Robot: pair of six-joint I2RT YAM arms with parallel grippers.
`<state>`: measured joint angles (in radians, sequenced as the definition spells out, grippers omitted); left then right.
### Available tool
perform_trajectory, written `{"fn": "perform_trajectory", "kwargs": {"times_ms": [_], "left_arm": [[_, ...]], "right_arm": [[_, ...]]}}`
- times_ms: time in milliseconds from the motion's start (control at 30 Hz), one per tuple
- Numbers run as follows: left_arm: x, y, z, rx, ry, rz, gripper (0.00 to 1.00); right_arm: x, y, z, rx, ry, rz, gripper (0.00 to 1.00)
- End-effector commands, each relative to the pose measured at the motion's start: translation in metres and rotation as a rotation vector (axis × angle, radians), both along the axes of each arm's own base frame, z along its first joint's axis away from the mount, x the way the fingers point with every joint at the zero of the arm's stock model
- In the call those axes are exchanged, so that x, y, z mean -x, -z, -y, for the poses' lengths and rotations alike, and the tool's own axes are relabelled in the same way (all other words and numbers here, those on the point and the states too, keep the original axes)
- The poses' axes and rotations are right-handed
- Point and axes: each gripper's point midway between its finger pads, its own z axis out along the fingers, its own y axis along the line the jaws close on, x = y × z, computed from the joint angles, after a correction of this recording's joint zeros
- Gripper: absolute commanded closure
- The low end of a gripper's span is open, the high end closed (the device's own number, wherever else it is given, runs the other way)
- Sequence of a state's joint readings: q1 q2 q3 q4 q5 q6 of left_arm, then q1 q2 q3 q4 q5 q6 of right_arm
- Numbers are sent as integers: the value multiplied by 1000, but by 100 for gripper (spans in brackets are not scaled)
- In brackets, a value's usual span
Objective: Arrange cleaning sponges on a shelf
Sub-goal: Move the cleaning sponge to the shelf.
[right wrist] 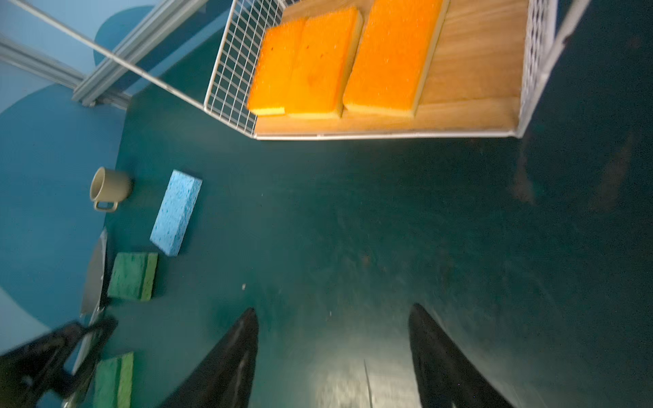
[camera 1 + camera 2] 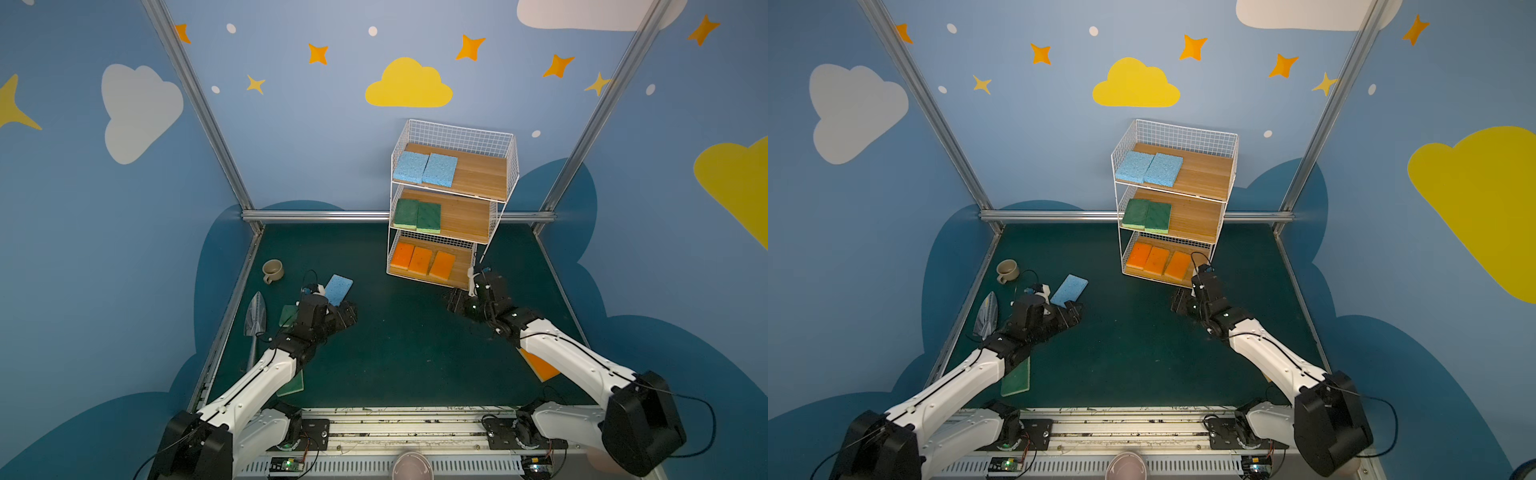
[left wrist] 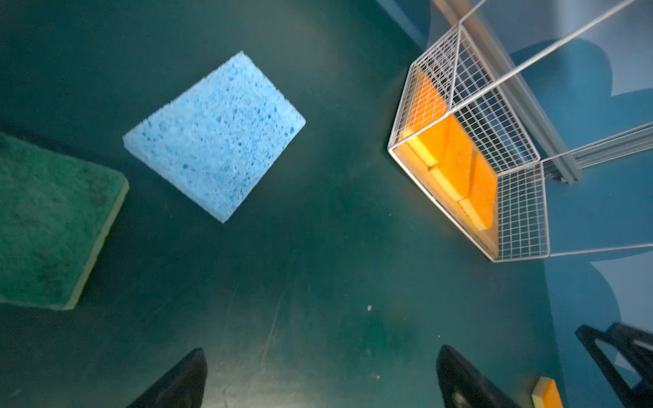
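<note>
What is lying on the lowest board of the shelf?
Three orange sponges lie side by side on the lowest board, toward one end; the rest is bare wood. The board above leaves its back part visible in both top views.

No readable text, labels or numbers — nothing legible anywhere

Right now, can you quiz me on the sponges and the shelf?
1. How many orange sponges lie on the bottom board of the shelf?
2. True or false: the left gripper is open and empty.
3. Which sponges are on the middle board? A blue, B green, C orange.
Key: 1. three; 2. true; 3. B, the green sponges.
</note>
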<state>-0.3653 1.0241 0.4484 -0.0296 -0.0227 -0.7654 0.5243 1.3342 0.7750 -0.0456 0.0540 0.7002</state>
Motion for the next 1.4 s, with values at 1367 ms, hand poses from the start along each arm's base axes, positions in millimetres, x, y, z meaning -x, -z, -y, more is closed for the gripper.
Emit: {"fn": "perform_trajectory", "kwargs": {"times_ms": [1367], "left_arm": [[20,-8,8,13,62,112,0]], "right_arm": [[-155,86,17,164,220,-164,29]]}}
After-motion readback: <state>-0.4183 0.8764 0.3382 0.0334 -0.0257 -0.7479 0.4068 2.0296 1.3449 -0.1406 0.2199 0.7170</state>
